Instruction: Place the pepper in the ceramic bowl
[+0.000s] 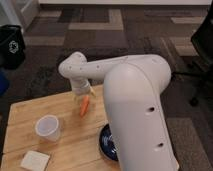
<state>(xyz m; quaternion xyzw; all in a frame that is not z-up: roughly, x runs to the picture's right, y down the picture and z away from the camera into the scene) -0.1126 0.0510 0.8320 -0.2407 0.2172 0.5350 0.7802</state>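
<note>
Wooden table (pixel 27 112) at lower left carries a white cup (pixel 48 128), a pale square pad (pixel 35 160) at bottom left, and the bowl (pixel 107 142) at lower centre. Above it, mid-frame, the gripper (pixel 83 97) holds nothing.

gripper (pixel 83 93): above mid table (pixel 30 112), jaws part open, empty.
blocked: your arm (pixel 135 100) hides most of ceramic bowl (pixel 107 142).
free: you have bare table between cup (pixel 48 127) and ceramic bowl.

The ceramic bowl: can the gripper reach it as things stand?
Probably yes. The gripper, holding nothing, hangs up-left of the ceramic bowl; nothing stands between, though the arm hides most of it.
</note>
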